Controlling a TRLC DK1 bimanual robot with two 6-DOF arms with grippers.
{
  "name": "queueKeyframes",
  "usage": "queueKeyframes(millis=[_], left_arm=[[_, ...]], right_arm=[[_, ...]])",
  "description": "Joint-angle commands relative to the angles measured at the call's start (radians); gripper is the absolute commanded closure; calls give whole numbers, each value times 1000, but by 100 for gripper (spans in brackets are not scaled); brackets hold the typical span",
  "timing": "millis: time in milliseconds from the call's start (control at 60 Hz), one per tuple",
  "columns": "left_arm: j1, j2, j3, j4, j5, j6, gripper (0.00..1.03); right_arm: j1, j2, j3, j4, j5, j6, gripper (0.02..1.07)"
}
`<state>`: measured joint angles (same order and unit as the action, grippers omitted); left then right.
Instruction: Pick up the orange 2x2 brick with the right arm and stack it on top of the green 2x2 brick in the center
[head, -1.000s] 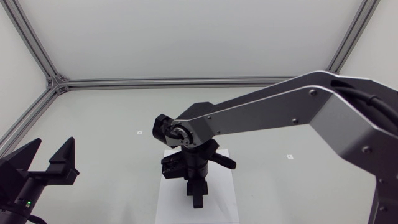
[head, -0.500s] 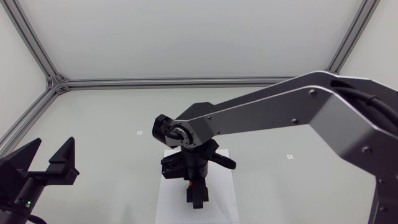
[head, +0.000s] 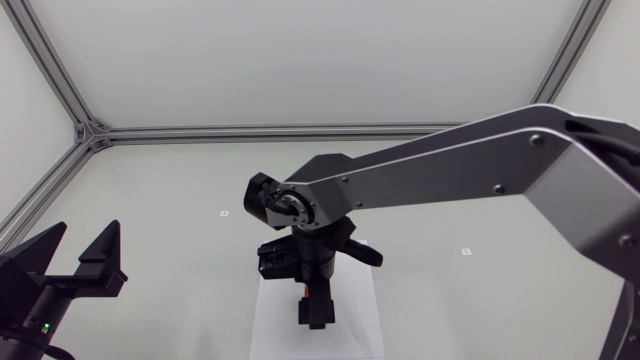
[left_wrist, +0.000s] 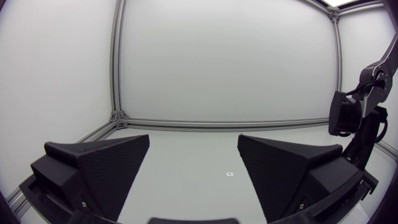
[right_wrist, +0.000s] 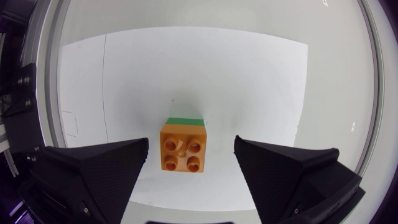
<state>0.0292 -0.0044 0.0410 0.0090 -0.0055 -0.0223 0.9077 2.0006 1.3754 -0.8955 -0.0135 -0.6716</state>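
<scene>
Right wrist view: orange brick (right_wrist: 183, 147) atop green brick (right_wrist: 185, 122); untouched between wide-open fingers (right_wrist: 93, 169)

The green brick (right_wrist: 185, 121) is mostly hidden under the orange brick (right_wrist: 183, 147) (one edge shows); from the head view the right arm (head: 440, 175) covers both almost wholly.

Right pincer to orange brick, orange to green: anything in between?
Nothing visible. The right pincer hangs open over the orange brick, fingers clear of it on both sides. The orange brick already sits on the green brick; only a green edge shows.
</scene>
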Motion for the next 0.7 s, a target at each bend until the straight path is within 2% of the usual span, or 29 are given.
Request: queueKeyframes(millis=[0,333,683], left_arm=[[3,-8,-41,-15,4,13,4],[3,-8,-41,-14,4,13,4],[3,-8,-41,-15,4,13,4]], right_arm=[[-3,-62,1,-26,4,24,7],[-18,-324,-87,-65,-16,72,7],[-216,-665,-243,26,-68,228,7]])
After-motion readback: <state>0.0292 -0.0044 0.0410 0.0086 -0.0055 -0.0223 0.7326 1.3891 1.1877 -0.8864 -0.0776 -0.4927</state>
